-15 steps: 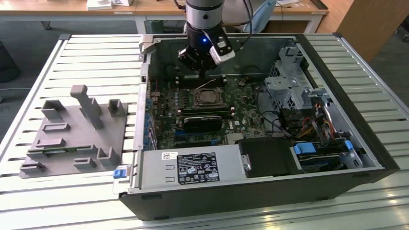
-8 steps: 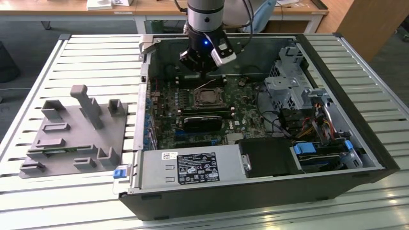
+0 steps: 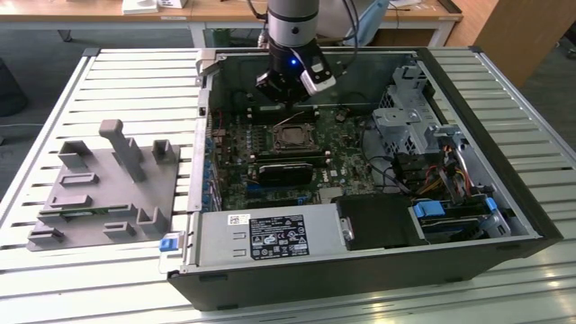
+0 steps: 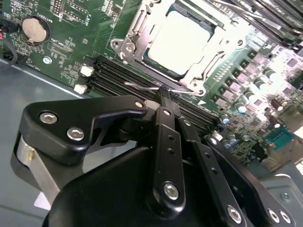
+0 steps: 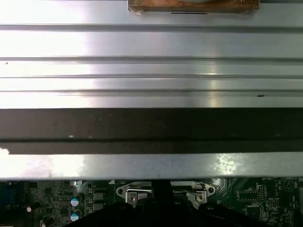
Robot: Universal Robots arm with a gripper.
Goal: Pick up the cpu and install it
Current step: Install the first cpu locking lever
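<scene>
Grey holder [image 3: 99, 196]: at the exterior view's left on the slatted table [image 3: 135, 88], close beside the open computer case [image 3: 360, 270]; its upright pegs stand free.
Cpu [image 4: 177, 40]: lies flat, shiny face up, inside the metal socket frame [image 4: 130, 45] on the green board [image 4: 71, 42] (square, so no long axis to give); its edges run parallel to the frame's sides. In the exterior view it sits at mid-board [image 3: 290, 137].
Gripper [image 4: 163, 94]: its black fingers are pressed together with nothing between them, the tips just short of the socket frame's near edge, over the dark memory slots [image 4: 113, 75]; in the exterior view it hangs above the board's far part [image 3: 286, 94].
Open room: little around the frame, with memory slots on its near and far sides; case walls bound the far and side edges.
Drive cage [image 3: 405, 115]: at the exterior view's right, apart from the gripper.
</scene>
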